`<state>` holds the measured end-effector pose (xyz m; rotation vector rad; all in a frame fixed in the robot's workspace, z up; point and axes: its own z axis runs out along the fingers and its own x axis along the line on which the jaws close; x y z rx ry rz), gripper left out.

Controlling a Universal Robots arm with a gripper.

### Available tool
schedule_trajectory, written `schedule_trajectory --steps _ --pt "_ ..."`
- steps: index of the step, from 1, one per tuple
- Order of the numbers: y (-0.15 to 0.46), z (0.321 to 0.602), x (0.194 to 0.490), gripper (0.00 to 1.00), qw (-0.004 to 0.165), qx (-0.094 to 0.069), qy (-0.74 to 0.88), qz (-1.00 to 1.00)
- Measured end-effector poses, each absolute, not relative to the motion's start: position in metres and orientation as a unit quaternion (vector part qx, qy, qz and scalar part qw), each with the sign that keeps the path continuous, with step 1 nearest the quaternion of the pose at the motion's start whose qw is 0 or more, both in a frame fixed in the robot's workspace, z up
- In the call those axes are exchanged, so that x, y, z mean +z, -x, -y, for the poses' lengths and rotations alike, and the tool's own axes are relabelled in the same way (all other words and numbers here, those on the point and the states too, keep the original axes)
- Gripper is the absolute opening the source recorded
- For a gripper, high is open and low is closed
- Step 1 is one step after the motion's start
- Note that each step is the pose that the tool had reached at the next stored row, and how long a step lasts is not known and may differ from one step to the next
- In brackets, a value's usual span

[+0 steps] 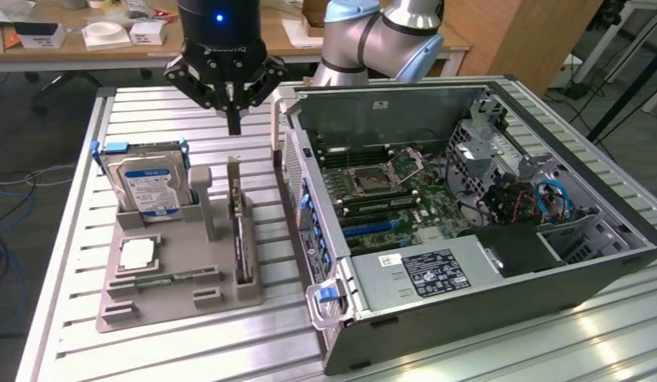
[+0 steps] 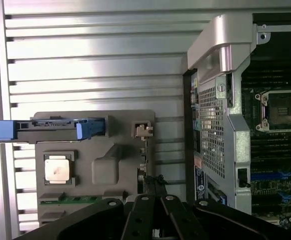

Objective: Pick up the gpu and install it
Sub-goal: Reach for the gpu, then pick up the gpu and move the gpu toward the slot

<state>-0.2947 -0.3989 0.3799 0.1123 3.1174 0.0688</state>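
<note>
Empty jaws pressed together, above upright gpu (image 1: pixel 239 231) in grey holder (image 1: pixel 169 294), wrist label (image 1: pixel 227 49) seemingly Robotiq

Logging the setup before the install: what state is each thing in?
gpu: standing on edge in the gray holder, ungripped
pincer: shut, empty, above the gpu
hard drive: upright in the holder
computer case: on its side, open
processor chip: lying flat on the holder

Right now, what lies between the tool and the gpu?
Nothing: in the exterior view the shut tool hangs above the upright gpu, with only open air between them.
</note>
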Motion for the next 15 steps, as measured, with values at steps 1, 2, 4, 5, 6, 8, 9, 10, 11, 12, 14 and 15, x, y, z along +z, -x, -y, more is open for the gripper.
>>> schedule_trajectory --steps 1,2,4,5,6,8,9,10,11,12,14,15 --pt "0.2951 0.3988 0.3799 0.11 0.011 0.022 -0.036 -0.999" --pt "0.2951 0.3988 0.3799 0.11 0.011 0.022 -0.036 -0.999" --pt "0.2952 0.3988 0.3799 0.11 0.011 0.022 -0.036 -0.999" --pt "0.2952 0.3989 0.3799 0.11 0.011 0.022 -0.036 -0.999" --pt "0.2952 0.3988 0.3799 0.11 0.011 0.022 -0.036 -0.999" --pt "0.2952 0.3988 0.3799 0.11 0.011 0.022 -0.036 -0.999" --pt "0.2952 0.3988 0.3799 0.11 0.011 0.022 -0.036 -0.999" --pt "0.2952 0.399 0.3798 0.11 0.011 0.022 -0.036 -0.999" --pt "0.2953 0.3998 0.3797 0.11 0.011 0.022 -0.036 -0.999" --pt "0.2952 0.4005 0.3797 0.11 0.011 0.021 -0.036 -0.999" --pt "0.2952 0.4022 0.3795 0.11 0.011 0.021 -0.036 -0.999" --pt "0.2952 0.403 0.3794 0.11 0.011 0.021 -0.036 -0.999"
